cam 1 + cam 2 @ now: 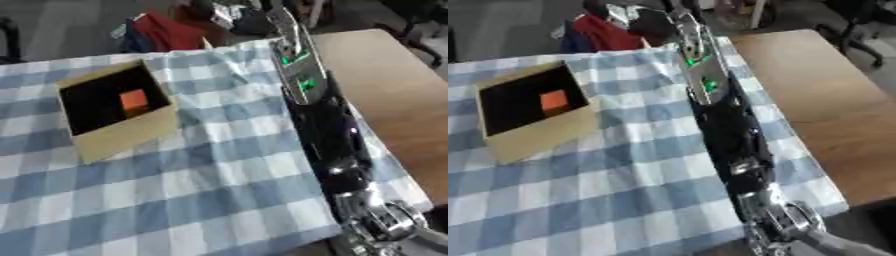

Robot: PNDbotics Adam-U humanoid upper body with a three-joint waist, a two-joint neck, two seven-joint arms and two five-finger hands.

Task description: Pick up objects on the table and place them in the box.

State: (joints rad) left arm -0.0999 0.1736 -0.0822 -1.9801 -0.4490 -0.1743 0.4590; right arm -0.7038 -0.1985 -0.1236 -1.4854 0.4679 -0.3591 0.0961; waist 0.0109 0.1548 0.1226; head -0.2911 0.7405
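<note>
Orange cube (133, 100) lies inside open cardboard box (122, 137); right hand beyond it, fingers unseen; reach slowly.

Open checked cloth (175, 200) across the near and middle left, free for passage. Cardboard box (122, 137) standing at the far left, top open, an orange block (134, 100) inside. Right arm (728, 130) stretched from near right to far centre, barring passage between cloth and bare wooden tabletop (394, 95) on the right. Red and dark clutter (166, 30) beyond the far edge.
</note>
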